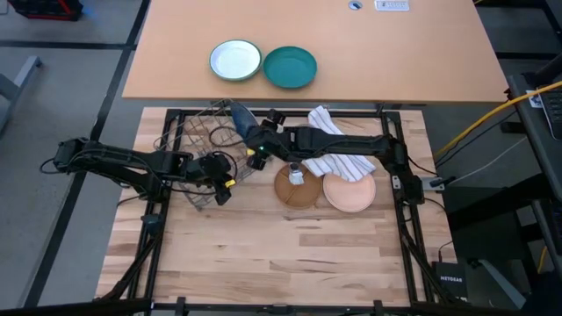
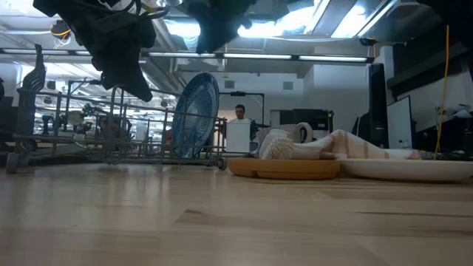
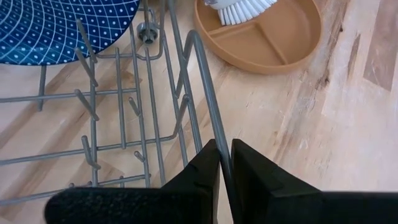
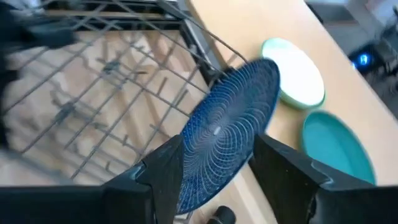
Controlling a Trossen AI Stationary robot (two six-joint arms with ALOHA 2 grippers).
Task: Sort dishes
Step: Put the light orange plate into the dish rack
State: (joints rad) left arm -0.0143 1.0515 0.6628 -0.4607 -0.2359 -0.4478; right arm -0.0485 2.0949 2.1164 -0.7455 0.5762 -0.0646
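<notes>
Blue plate (image 4: pixel 230 130) upright in rack (image 3: pixel 124 112)

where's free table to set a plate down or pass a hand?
Free: the wooden table in front of the wire rack, brown plate and pink plate. Crowded: the back strip, where the left gripper pinches the rack rim and the right gripper is above the blue plate, beside the striped towel.
</notes>
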